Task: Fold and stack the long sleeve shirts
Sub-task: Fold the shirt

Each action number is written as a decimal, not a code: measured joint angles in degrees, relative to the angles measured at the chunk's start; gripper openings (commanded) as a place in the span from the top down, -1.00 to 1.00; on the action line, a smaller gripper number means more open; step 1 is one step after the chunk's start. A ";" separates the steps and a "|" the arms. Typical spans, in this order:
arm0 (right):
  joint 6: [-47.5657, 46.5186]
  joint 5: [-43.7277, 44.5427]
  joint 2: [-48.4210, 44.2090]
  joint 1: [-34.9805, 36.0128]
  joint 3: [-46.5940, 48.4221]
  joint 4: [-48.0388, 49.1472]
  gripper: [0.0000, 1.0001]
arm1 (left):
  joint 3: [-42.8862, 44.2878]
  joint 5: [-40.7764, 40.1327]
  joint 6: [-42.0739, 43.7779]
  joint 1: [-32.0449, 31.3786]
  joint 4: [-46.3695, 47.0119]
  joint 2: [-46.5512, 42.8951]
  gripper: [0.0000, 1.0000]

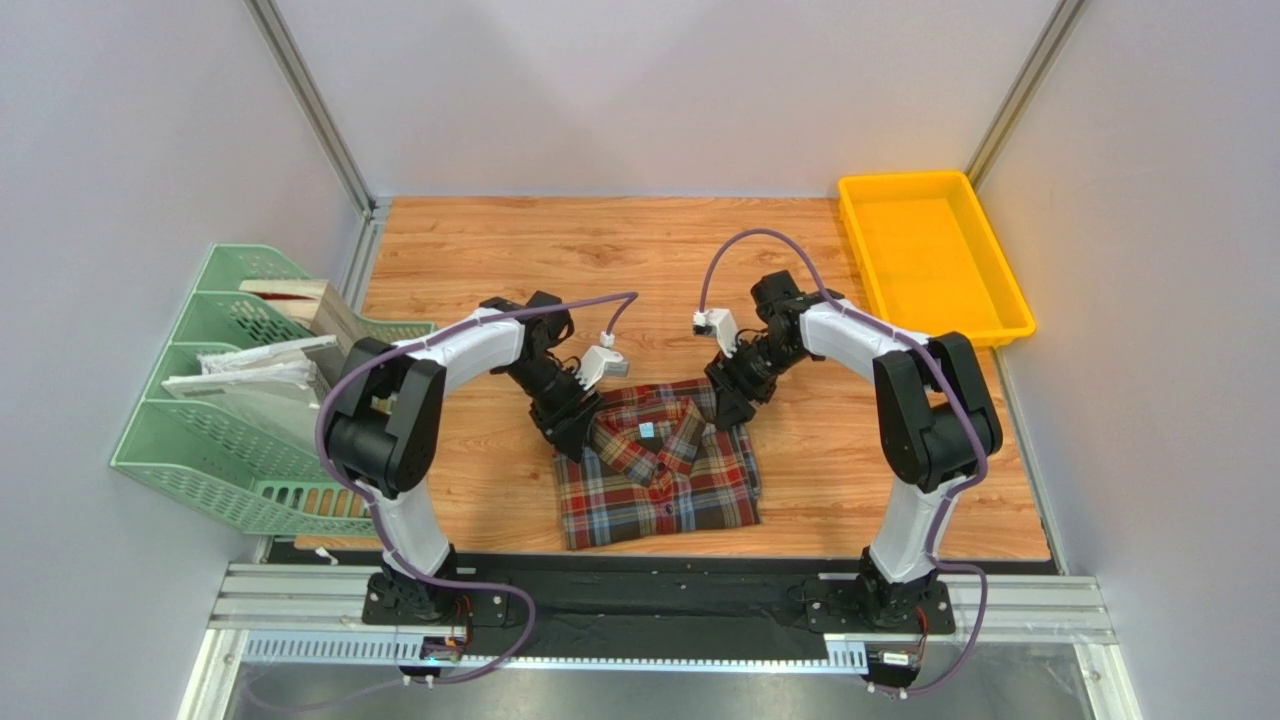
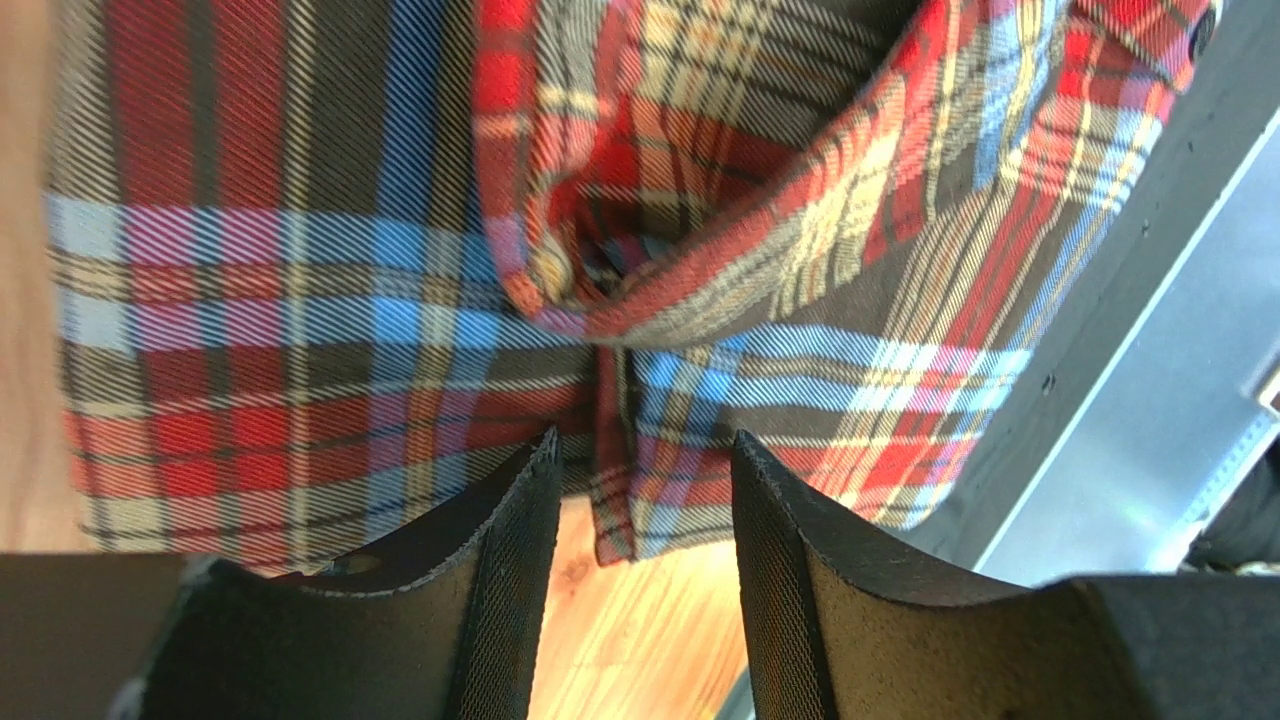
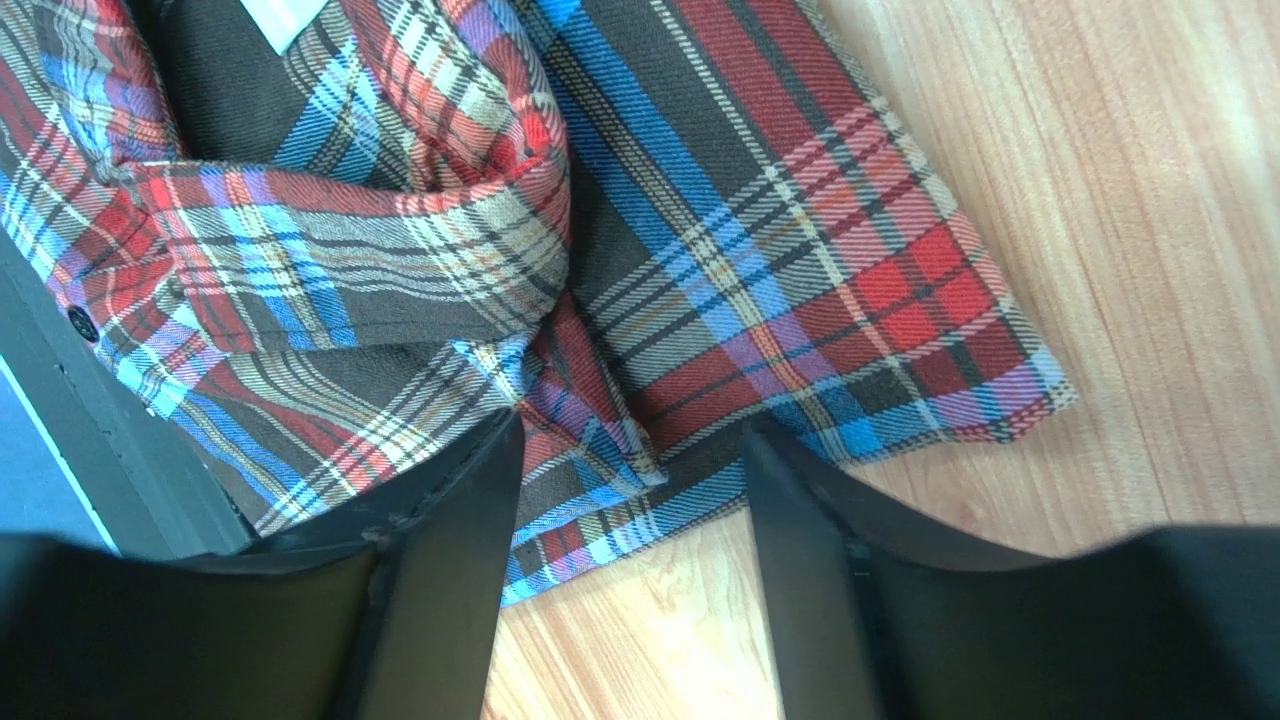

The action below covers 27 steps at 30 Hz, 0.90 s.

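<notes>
One folded plaid shirt (image 1: 657,468), brown, red, blue, cream; you cannot read its pale blue neck label (image 1: 648,431). Left gripper (image 2: 643,450) and right gripper (image 3: 631,438) hover released over its far edge.

Both my arms reach in toward the shirt (image 1: 657,465), elbows bowed outward, wrists pitched down. My left tool (image 1: 567,431) is at the shirt's far-left corner. Its fingers (image 2: 511,540) are spread with cloth showing through the gap, nothing pinched. My right tool (image 1: 732,408) is at the shirt's far-right corner in a mirrored pose. Its fingers (image 3: 451,555) are spread too, nothing clamped. Can't tell whether either tool touches the shirt. The tools are well apart, with the shirt's far edge between them.
</notes>
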 measured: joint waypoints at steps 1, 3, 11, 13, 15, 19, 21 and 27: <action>-0.15 -0.07 0.00 0.00 0.00 -0.04 -0.05 | 0.00 0.07 -0.22 0.00 0.50 0.00 -0.04; -0.74 -0.39 0.00 0.00 0.00 -0.15 0.04 | 0.02 0.39 -0.79 0.00 1.33 0.00 -0.03; -2.73 -3.30 0.00 0.00 -0.02 -1.90 0.52 | 0.02 3.04 -1.03 0.00 1.57 0.00 0.06; -2.84 -3.93 0.00 0.00 -0.02 -2.19 0.63 | 0.00 3.89 -1.03 0.00 1.55 0.02 0.12; -2.89 -4.50 0.00 0.00 -0.02 -2.40 0.79 | 0.00 4.48 -1.09 0.00 1.57 0.13 0.20; -2.91 -5.20 0.00 0.00 -0.02 -2.67 1.00 | -0.07 4.59 -1.46 0.00 1.75 0.48 0.47; -2.91 -5.46 0.00 0.00 -0.02 -2.89 1.00 | -0.24 4.57 -1.62 0.00 2.16 0.63 0.57; -2.89 -5.60 0.00 0.00 -0.02 -3.37 1.00 | -0.68 4.39 -2.29 0.00 2.82 0.66 0.91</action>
